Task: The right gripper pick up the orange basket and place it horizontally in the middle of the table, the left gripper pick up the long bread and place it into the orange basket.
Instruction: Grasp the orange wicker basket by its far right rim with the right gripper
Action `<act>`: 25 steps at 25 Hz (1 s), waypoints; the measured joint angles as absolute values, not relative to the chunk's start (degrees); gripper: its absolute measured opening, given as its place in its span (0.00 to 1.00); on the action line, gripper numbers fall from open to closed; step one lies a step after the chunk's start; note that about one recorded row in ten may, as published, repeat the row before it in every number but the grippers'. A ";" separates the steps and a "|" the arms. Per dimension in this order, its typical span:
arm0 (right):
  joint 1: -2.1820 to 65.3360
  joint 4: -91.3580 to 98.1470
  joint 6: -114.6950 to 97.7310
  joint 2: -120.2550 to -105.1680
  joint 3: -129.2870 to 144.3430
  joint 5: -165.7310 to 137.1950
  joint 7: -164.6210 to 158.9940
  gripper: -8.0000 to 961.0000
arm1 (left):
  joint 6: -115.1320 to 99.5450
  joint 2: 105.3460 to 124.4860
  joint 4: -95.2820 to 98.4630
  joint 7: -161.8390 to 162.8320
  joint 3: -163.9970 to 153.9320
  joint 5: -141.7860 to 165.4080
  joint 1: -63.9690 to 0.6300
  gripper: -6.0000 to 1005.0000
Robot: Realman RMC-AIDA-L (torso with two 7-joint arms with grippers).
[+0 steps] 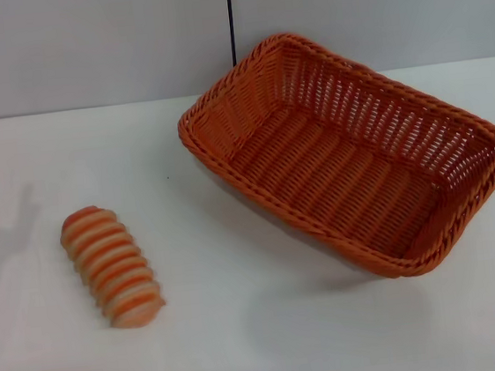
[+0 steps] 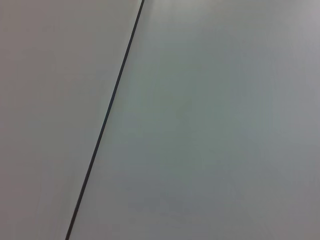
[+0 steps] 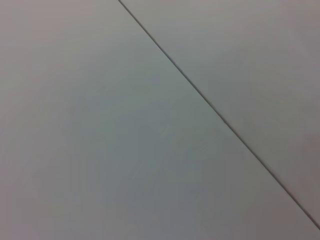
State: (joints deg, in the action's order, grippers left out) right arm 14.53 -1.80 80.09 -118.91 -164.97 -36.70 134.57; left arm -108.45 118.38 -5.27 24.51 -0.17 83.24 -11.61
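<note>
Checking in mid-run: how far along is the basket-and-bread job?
Nothing looks done yet. The orange basket sits skewed on the right-rear part of the table, empty and not set horizontally in the middle. The long bread lies on the table to the left, apart from it. Nothing is in hand: no gripper appears in any view; both wrist views show only grey wall. Both steps remain.

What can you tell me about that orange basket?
The basket is a big orange rectangle of woven, wicker-like strands, with a braided rim and slatted sides flaring outward. It is empty and upright, resting on the white table toward the robot's right, turned at a slant. Nothing else touches it; the bread lies apart, to the left.
</note>
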 joint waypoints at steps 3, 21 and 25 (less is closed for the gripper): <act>14.60 -1.76 79.69 -118.91 -164.97 -36.63 134.56 0.50 | -108.39 118.38 -5.27 24.50 -0.17 83.24 -11.67 0.84; 16.45 2.63 79.50 -118.97 -164.94 -29.17 133.91 0.50 | -108.39 118.59 -5.36 22.48 0.35 82.80 -12.32 0.84; 16.64 2.32 79.37 -118.87 -164.85 -28.96 129.94 0.50 | -108.39 118.55 -5.18 19.25 0.09 83.08 -12.46 0.84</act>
State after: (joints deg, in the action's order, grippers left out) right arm 16.64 2.32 79.37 -118.87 -164.85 -28.96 129.94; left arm -108.39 118.55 -5.18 19.25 0.09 83.08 -12.46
